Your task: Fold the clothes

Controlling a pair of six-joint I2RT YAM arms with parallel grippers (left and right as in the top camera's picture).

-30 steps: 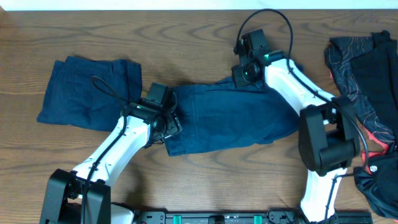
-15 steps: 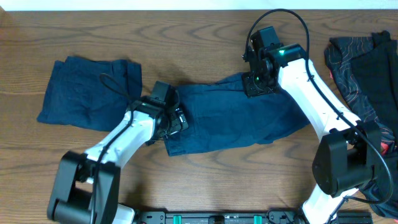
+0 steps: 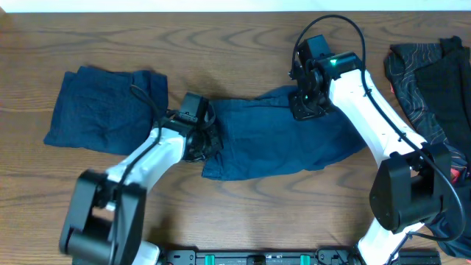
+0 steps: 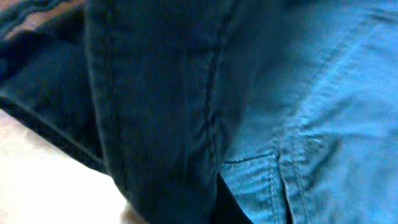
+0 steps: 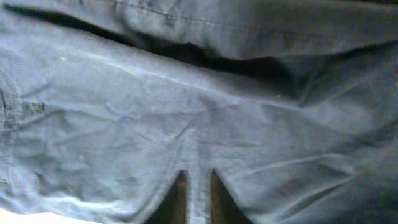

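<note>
Table [image 3: 235, 37], blue garment [image 3: 280, 140], folded pile [image 3: 96, 110], dark garments [image 3: 430, 81]

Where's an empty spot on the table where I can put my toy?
The table is bare along the far edge, behind the folded blue cloth, and at the front between the left arm and right arm. The middle is crowded with the spread blue cloth; black clothes fill the right side.

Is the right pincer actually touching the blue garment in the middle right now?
Not touching. The right wrist view shows the right pincer above the blue garment, with no cloth between its two fingers.
</note>
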